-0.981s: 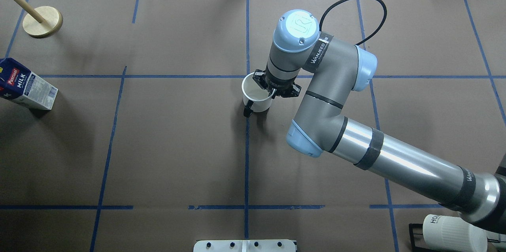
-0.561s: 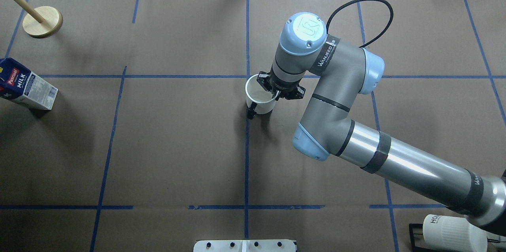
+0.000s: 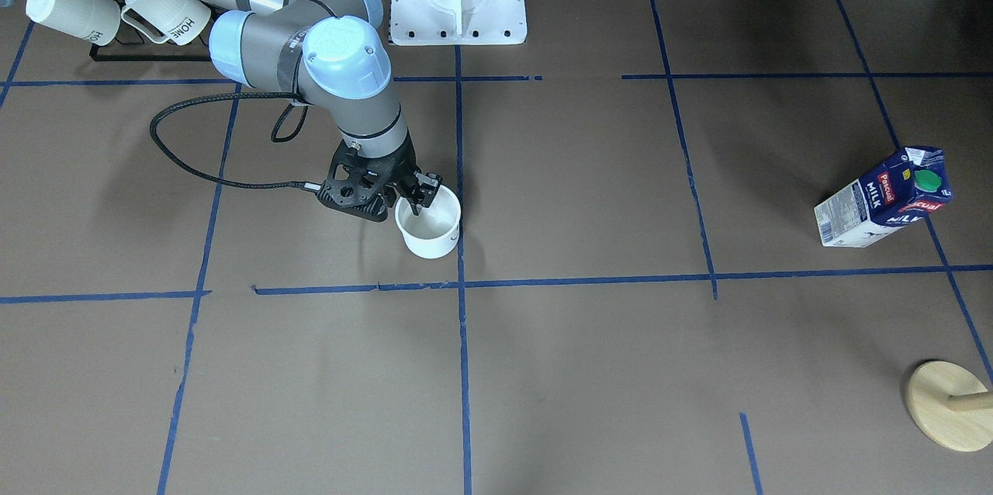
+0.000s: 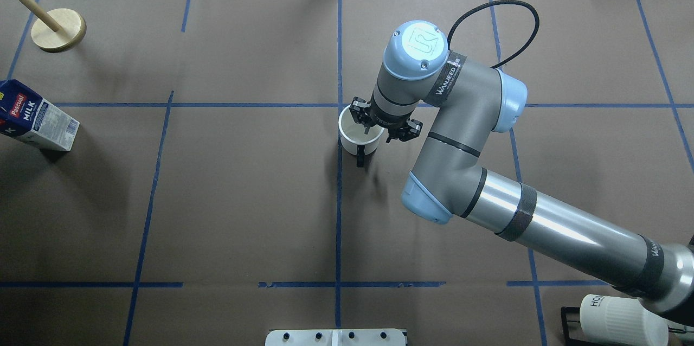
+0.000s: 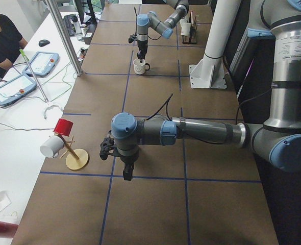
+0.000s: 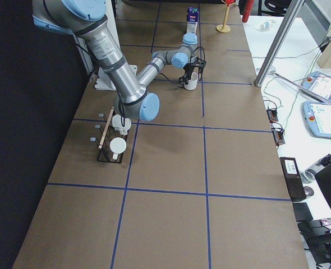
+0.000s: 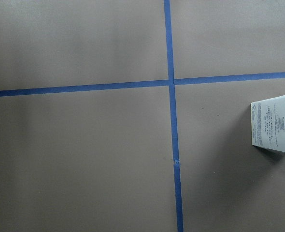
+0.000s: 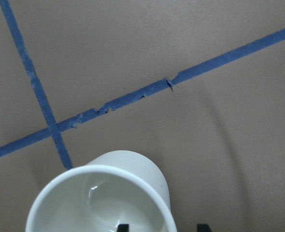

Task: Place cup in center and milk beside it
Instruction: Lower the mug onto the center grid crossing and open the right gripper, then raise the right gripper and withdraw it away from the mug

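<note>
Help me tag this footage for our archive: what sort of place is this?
Most likely a robotics lab workcell: a paper-covered table gridded with blue tape, an industrial robot arm reaching over it, and an operator beside teach pendants at the side bench.

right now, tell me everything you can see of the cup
The cup is a small, smooth white mug, glossy like ceramic, with a dark handle pointing toward the robot. It stands upright and empty on the brown paper, right beside the crossing of the blue tape lines at the table's middle. The right gripper is over it, jaws open astride its wall, one finger inside the rim, one outside, neither clearly touching.
</note>
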Available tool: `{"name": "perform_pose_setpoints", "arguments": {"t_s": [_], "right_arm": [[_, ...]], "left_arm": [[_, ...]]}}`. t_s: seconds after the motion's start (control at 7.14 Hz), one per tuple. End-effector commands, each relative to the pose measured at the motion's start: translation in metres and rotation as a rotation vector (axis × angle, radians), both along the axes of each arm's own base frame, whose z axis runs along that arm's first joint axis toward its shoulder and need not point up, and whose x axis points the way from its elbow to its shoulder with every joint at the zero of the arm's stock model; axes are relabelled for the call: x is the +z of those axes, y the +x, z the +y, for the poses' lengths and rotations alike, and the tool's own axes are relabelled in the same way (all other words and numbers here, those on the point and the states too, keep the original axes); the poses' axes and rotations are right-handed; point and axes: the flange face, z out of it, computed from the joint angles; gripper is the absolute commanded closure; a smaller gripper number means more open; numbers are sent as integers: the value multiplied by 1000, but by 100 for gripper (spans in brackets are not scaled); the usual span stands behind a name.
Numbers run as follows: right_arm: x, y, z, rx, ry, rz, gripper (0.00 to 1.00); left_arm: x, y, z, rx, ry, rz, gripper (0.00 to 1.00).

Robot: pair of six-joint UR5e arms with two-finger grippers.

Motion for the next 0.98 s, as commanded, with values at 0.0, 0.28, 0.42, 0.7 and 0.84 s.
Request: {"name": "perform_pose_setpoints", "arguments": {"t_s": [0.0, 0.28, 0.42, 0.7, 0.84], "right_arm": [[-9, 7, 2, 4, 14, -17, 1], [-26, 38, -9, 36, 33, -51, 1], [-27, 61, -9, 51, 45, -58, 1], [-44, 119, -14, 65, 95, -46, 1], [-41, 152, -4, 28, 172, -35, 1]], "left_arm": [[-8, 0, 0, -1, 16, 1, 0], [-46, -2, 1, -9, 86, -3, 0], [-76, -2, 4, -33, 99, 0, 0], [-164, 1, 29, -80, 132, 5, 0], [-171, 4, 27, -112, 117, 19, 0]]}}
